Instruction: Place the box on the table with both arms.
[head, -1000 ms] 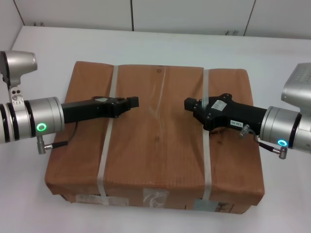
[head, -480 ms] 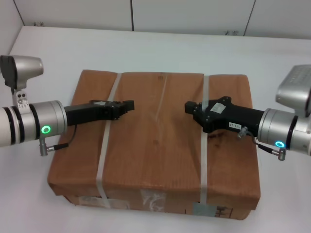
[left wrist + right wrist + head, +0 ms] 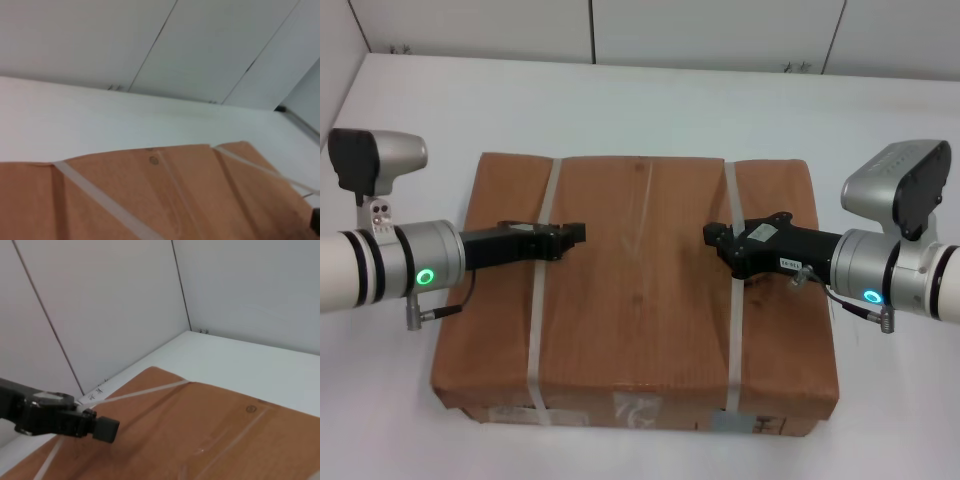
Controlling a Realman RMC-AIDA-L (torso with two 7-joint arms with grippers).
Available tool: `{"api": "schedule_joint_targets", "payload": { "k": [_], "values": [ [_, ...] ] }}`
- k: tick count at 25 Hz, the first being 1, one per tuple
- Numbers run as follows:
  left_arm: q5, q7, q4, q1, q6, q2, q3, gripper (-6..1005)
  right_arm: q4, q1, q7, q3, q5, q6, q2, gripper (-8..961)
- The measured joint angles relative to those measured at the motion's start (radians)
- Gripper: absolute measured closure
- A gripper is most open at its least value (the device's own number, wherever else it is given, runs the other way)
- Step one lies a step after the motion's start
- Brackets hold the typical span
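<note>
Box: one large flat rectangular box wrapped in brown paper (image 3: 638, 290) lies on the tabletop, its broad face up, in the middle of the head view.
Straps: two whitish straps cross the box's top from far edge to near edge, a left strap (image 3: 536, 330) and a right strap (image 3: 731, 330).
Labels: white labels (image 3: 638, 412) show on the box's near side wall, between and beside the strap ends; their number cannot be told.
Claws: two, one on each arm, both above the box's top face and pointing inward toward each other with bare brown paper between them.
Left claw: black left claw (image 3: 577, 233) reaches in over the box's left part, its tip just past the left strap; its fingers are together. It also shows far off in the right wrist view (image 3: 107, 429), above the paper.
Right claw: black right claw (image 3: 712, 236) hangs over the box's right part, its tip at the right strap; its fingers are together too.
Arms: two silver-white cylindrical arms, the left arm (image 3: 380, 265) and the right arm (image 3: 890, 270), the left with one green ring light, the right with one blue.
Tabletop: one broad plain white matte tabletop (image 3: 650, 100) extends well beyond the box on every visible side.
Backdrop: pale wall panels (image 3: 620, 25) rise behind the tabletop's far edge.
</note>
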Motion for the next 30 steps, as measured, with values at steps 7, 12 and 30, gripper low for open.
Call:
{"api": "schedule_joint_targets", "payload": {
  "k": [7,12,30],
  "values": [
    [0.022,0.002,0.012,-0.012,-0.082,-0.007,0.000,995,0.004,0.004,0.008,0.001,0.000,0.019,0.000,927],
    [0.023,0.008,0.020,-0.012,-0.093,-0.009,0.000,994,0.023,0.017,0.009,0.001,0.000,0.050,0.000,923],
    [0.066,-0.021,0.028,-0.017,-0.105,-0.007,0.000,901,0.023,0.013,0.090,0.009,0.006,0.113,0.000,703]
  ]
}}
